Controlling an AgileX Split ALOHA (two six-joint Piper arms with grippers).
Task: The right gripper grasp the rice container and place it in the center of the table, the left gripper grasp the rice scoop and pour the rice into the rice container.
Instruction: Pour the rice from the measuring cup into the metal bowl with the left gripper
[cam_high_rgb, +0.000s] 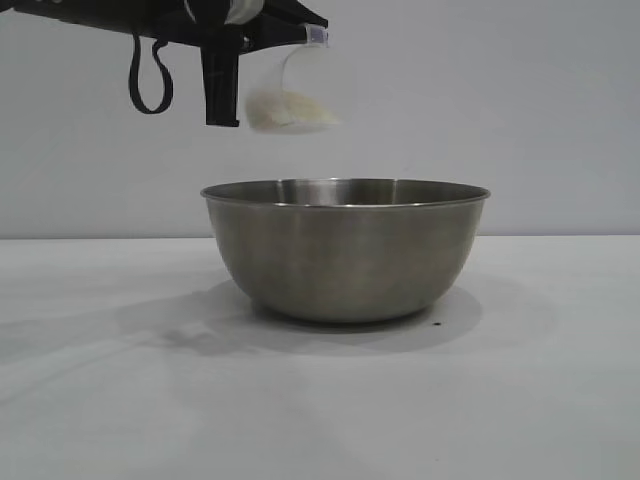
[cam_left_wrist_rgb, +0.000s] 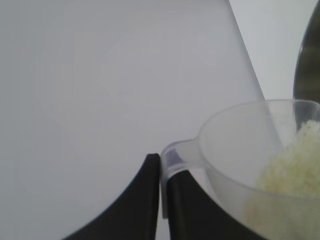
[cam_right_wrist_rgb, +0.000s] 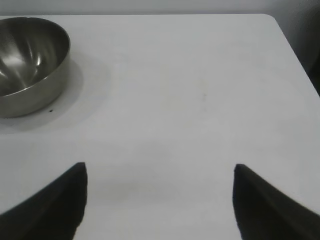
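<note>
Left claw (cam_left_wrist_rgb: 162, 192) pinches the handle of the clear plastic cup (cam_high_rgb: 285, 95), held tilted above the steel bowl's (cam_high_rgb: 345, 250) left rim. Right claw (cam_right_wrist_rgb: 159, 200) gapes, apart. Shift further over the bowl's middle before tipping more, lest rice (cam_high_rgb: 290, 112) spill. Rice: off-white, heaped low in the cup.

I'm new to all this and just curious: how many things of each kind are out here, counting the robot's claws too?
Metal bowl: 1
Plastic scoop, holding rice: 1
Grippers: 2, the left gripper with fingers pinching the scoop's handle above the bowl, the right gripper open over the table
Total: 4
</note>
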